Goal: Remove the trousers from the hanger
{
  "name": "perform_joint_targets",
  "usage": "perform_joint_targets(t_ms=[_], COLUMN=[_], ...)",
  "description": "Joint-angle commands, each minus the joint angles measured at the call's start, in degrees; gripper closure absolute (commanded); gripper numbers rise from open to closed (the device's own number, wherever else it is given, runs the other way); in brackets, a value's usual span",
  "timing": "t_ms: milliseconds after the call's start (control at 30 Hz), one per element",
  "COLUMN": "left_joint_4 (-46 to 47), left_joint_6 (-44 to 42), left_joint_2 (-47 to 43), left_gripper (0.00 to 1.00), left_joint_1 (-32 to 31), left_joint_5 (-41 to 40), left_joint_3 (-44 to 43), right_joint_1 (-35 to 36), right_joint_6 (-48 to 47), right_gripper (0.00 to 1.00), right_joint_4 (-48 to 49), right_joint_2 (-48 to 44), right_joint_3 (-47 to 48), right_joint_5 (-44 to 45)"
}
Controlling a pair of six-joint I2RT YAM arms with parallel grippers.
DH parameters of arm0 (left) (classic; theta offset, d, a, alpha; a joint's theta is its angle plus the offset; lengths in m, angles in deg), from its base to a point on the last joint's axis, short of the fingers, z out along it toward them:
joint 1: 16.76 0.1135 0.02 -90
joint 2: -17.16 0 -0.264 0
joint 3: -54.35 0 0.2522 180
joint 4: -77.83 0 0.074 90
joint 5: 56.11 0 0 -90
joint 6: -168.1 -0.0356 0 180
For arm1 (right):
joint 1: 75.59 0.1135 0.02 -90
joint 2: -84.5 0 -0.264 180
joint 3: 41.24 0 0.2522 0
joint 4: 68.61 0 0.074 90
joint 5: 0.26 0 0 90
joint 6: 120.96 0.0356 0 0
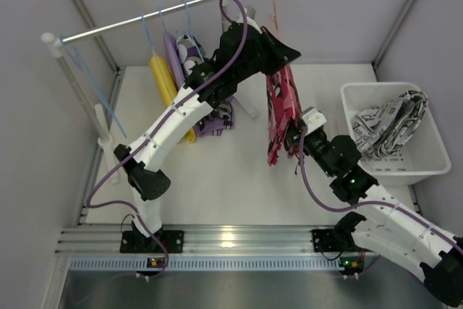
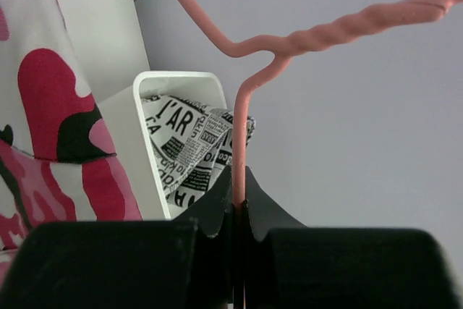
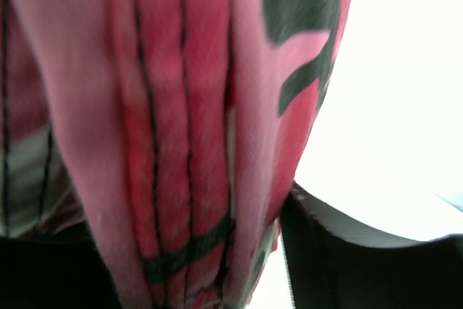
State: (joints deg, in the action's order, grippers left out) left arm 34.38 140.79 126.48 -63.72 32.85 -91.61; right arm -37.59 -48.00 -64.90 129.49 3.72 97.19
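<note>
The red-pink trousers [image 1: 281, 110] with black and white blotches hang from a pink wire hanger [image 1: 273, 5], held off the rail. My left gripper [image 1: 278, 54] is shut on the hanger's stem, just below the twisted neck; the left wrist view shows the wire [image 2: 239, 142] pinched between the jaws of that gripper [image 2: 239, 204], with the trousers [image 2: 51, 142] at the left. My right gripper [image 1: 295, 139] is closing on the trousers' lower part. In the right wrist view the bunched cloth [image 3: 188, 142] fills the gap of that gripper [image 3: 195, 265].
A white basket [image 1: 427, 171] at the right holds black-white print trousers [image 1: 383, 124]. The rail [image 1: 137, 23] at the back left carries yellow [image 1: 163, 81], purple [image 1: 176, 59] and spotted [image 1: 194, 48] trousers on blue hangers. The rack's posts stand at the left [image 1: 72, 85].
</note>
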Motion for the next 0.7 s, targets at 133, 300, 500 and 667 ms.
perform_joint_targets(t_ms=[133, 300, 500, 667], left_joint_4=[7.4, 6.7, 5.4, 5.5], left_joint_6=[-2.5, -5.6, -8.3, -11.4], left_joint_2=[-6.8, -8.9, -8.9, -10.0], left_gripper=[1.0, 1.0, 1.0, 1.0], left_joint_1=[0.6, 1.5, 1.6, 1.6], left_joint_5=[2.4, 1.7, 0.2, -0.7], left_joint_3=[5.6, 12.5, 16.4, 20.2], right_joint_1=[0.7, 0.8, 0.8, 0.1], right_joint_6=[-3.5, -4.0, -0.3, 3.9], right_gripper=[0.82, 1.0, 1.0, 1.0], right_joint_4=[3.3, 1.0, -2.6, -3.8], right_joint_2=[-2.3, -4.6, -5.7, -5.2], right_joint_3=[5.6, 9.8, 17.0, 23.1], right_joint_5=[2.5, 0.4, 0.7, 4.3])
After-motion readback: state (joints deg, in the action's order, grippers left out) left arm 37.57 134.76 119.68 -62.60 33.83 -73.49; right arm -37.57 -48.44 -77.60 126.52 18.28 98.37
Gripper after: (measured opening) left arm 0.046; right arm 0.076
